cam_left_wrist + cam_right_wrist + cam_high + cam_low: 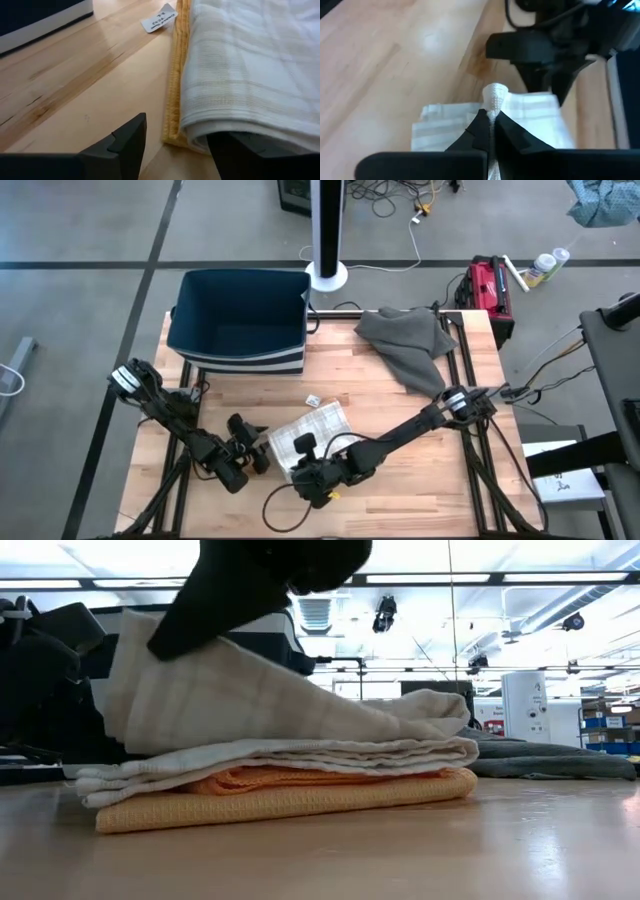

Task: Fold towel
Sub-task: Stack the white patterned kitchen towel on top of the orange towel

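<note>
The white towel (318,432) was found folded atop an orange towel (290,802) at the table's (400,410) front centre. The right gripper (490,125) was pinched closed on its fabric. The left gripper (175,145) was parted, one finger under the towel's edge, gripping nothing.
</note>
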Tool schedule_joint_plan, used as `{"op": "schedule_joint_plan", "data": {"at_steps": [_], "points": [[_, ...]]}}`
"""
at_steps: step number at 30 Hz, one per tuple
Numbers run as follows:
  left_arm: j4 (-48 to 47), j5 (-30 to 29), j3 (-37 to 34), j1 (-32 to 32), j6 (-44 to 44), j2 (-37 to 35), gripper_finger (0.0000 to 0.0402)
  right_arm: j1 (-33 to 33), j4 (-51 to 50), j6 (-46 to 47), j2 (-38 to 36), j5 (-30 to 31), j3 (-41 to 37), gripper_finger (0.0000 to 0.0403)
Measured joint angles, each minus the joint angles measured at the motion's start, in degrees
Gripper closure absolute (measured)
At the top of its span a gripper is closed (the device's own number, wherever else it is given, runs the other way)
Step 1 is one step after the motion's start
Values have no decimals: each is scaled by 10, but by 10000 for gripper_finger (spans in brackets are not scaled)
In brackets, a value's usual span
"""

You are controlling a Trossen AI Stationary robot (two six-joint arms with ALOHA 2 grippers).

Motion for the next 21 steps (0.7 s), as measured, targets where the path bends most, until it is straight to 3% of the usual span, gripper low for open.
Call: {"op": "schedule_joint_plan", "data": {"at_steps": [8, 16, 21], "points": [[-1, 0, 0, 0, -4, 0, 222, -1, 19, 59, 4, -84, -32, 356], [-18, 38, 12, 0, 65, -32, 236, 0, 5, 99, -4, -90, -38, 274], [-120, 51, 40, 0, 78, -91, 237, 8, -94, 93, -65, -89, -22, 229]]}}
